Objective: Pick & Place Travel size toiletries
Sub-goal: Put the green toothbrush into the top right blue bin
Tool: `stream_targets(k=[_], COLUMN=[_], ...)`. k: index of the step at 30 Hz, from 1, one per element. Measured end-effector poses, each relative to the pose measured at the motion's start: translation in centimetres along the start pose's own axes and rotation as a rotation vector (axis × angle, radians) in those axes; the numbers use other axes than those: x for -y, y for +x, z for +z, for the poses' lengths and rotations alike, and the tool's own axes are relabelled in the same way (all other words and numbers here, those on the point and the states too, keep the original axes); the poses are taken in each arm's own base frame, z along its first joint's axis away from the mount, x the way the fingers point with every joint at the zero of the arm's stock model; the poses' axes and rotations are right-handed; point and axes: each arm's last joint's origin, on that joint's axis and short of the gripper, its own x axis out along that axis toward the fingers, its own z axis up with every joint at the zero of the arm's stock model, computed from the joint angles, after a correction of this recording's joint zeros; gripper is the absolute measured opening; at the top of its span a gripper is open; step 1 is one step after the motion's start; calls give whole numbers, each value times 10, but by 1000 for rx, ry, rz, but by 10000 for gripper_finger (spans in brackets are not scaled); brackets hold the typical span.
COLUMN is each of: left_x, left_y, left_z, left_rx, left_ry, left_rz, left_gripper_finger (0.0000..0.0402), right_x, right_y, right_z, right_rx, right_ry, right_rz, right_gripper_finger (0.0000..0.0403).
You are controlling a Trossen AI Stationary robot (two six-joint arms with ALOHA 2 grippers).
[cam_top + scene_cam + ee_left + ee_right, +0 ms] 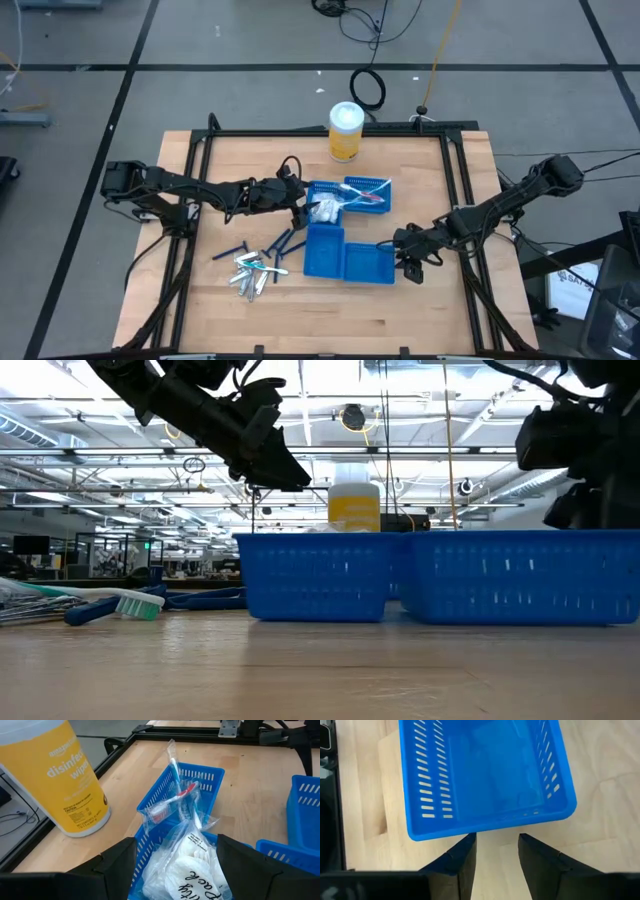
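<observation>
High view shows our left tool (pixel 298 207) hanging open and empty over the white packets (pixel 324 209) in the back tray (pixel 378 185), which lie just toward 3 o'clock of it. The loose tubes and sticks (pixel 255 262) wait on the tabletop (pixel 300 320) toward 7 o'clock, nearer this arm. Our right tool (pixel 496 851), narrowly parted and empty, sits beside the front tray (pixel 485 775); what the packets hold is unreadable.

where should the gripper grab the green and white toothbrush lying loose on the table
Probably the bare handle of the toothbrush, not the bristle head. It lies flat on the table in the loose pile left of the blue trays, so coming straight down with the fingers across the handle looks best. The left gripper, open above the far tray, is nearest.
</observation>
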Motion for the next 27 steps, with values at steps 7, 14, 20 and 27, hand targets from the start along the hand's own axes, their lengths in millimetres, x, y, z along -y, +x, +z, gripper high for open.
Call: stream_targets(k=[7,14,20,27], left_x=[0,0,11,57], left_y=[0,-4,-36,-80], left_z=[0,1,4,-22], left_rx=[0,-7,-76,-328], left_ry=[-2,13,68,225], left_rz=[0,-5,-63,-352], left_gripper_finger=[269,269,269,269], right_x=[5,6,3,2], right_y=[0,-4,-19,-46], right_z=[5,4,1,2], right_rx=[15,-19,-26,121], right_ry=[-21,-11,24,-101], right_rz=[-15,32,94,141], right_gripper_finger=[134,133,132,132])
